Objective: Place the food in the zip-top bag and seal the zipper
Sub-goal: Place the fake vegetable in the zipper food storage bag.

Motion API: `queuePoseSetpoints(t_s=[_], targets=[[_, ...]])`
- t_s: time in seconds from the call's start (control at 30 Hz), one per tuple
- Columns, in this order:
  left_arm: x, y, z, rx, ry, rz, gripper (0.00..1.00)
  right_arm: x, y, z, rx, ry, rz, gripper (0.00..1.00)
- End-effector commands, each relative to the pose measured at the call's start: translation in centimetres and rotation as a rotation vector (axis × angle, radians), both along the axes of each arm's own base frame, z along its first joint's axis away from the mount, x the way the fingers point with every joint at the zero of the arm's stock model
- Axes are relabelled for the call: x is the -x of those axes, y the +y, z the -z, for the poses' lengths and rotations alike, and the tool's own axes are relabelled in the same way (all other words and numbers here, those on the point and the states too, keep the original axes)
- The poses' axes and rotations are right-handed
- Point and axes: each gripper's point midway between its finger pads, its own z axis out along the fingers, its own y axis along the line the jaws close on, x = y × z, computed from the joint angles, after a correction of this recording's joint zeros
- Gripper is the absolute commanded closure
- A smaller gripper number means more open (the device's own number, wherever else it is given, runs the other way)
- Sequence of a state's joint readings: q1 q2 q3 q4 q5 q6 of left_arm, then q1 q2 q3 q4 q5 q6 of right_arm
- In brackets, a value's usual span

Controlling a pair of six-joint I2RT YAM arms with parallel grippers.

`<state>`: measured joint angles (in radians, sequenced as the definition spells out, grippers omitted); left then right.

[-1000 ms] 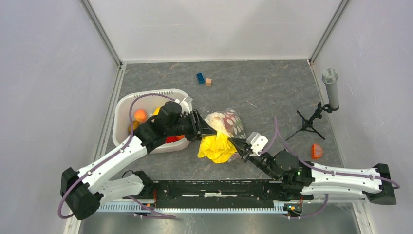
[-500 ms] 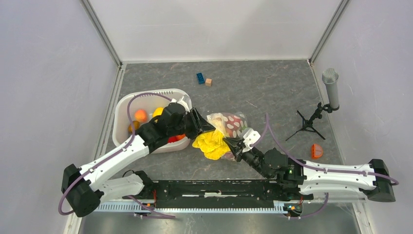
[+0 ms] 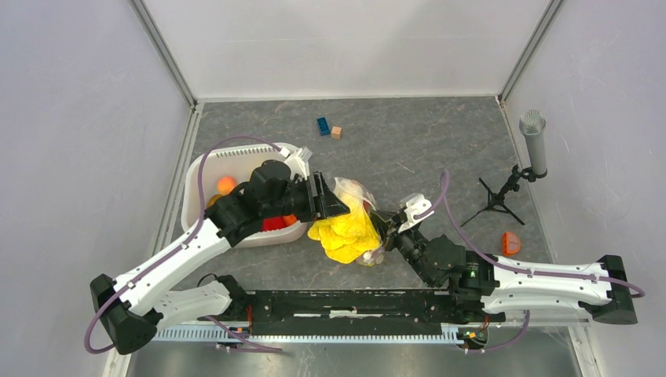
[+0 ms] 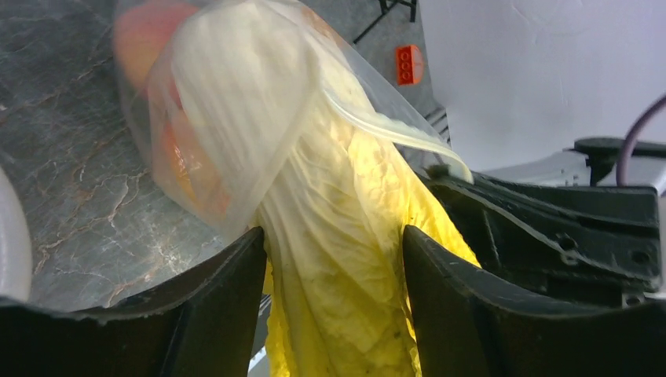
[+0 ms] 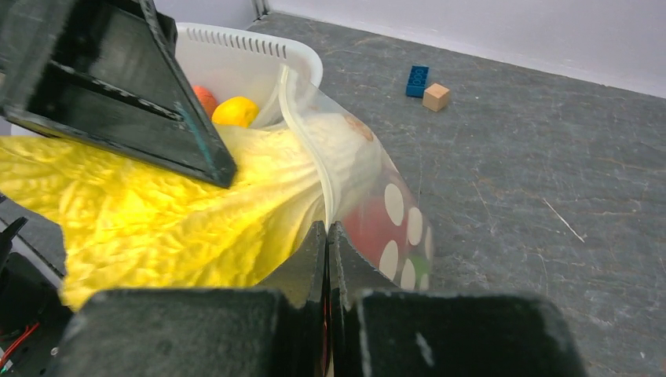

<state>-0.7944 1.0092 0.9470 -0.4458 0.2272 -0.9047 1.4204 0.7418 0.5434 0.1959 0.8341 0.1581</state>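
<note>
My left gripper (image 3: 333, 207) is partly open around the large crinkled yellow piece (image 3: 345, 233) just right of the basket. In the left wrist view the yellow piece (image 4: 338, 196) fills the gap between my left gripper's (image 4: 334, 239) jaws, and its far end sits inside the bag's (image 4: 212, 94) mouth. My right gripper (image 3: 382, 228) is shut on the bag's mouth edge, holding the dotted bag (image 5: 393, 212) up. The zipper (image 5: 302, 133) arcs over the yellow piece (image 5: 141, 220) from my right gripper (image 5: 327, 229). Red and green food shows inside the bag.
The white basket (image 3: 196, 181) at the left holds a peach (image 3: 226, 185) and more fruit. A blue brick (image 3: 323, 126) and a wooden cube (image 3: 336, 132) lie at the back. A microphone stand (image 3: 534, 145) and an orange piece (image 3: 510, 243) are at the right.
My right gripper has moved the bag's edge slightly toward the back. The bag's mouth now covers the top of the yellow piece.
</note>
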Motion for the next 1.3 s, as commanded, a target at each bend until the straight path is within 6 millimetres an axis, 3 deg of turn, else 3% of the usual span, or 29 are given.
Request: queuePoseSetpoints(t_s=[0.0,0.23,0.27,0.43,0.63,0.73,0.9,1.07,1.27], targets=[[2.1,-0.7,-1.7,-0.01,-0.06,0.183,0.31,-0.3,-0.6,-2.0,-0.079,0.013,0.046,0.99],[4.0,0.2,-1.1,-0.056,-0.031,0.267,0.22,-0.4,-0.2,-1.6,-0.055,0.013,0.048,0.99],[4.0,0.3,-0.9,-0.062,-0.027,0.268,0.17,-0.4,0.0,-1.6,-0.05,0.013,0.045,0.99],[4.0,0.1,-1.0,-0.053,-0.021,0.263,0.12,-0.2,0.8,-1.5,-0.035,0.013,0.02,0.99],[5.0,0.7,-1.2,-0.076,-0.023,0.314,0.19,-0.2,0.9,-1.3,-0.034,0.014,0.021,0.99],[6.1,1.9,-0.3,-0.135,-0.007,0.349,0.17,-0.3,0.6,-1.6,-0.038,0.01,0.028,0.99],[5.8,4.2,0.0,-0.206,-0.065,0.283,0.11,-0.5,0.5,-1.5,-0.032,0.013,0.041,0.99],[6.3,5.5,2.6,-0.295,-0.01,0.282,0.09,-0.5,0.6,-1.5,-0.032,0.015,0.036,0.99],[7.7,4.1,2.8,-0.177,0.054,0.314,0.07,-0.4,0.5,-1.6,-0.036,0.015,0.033,0.99]])
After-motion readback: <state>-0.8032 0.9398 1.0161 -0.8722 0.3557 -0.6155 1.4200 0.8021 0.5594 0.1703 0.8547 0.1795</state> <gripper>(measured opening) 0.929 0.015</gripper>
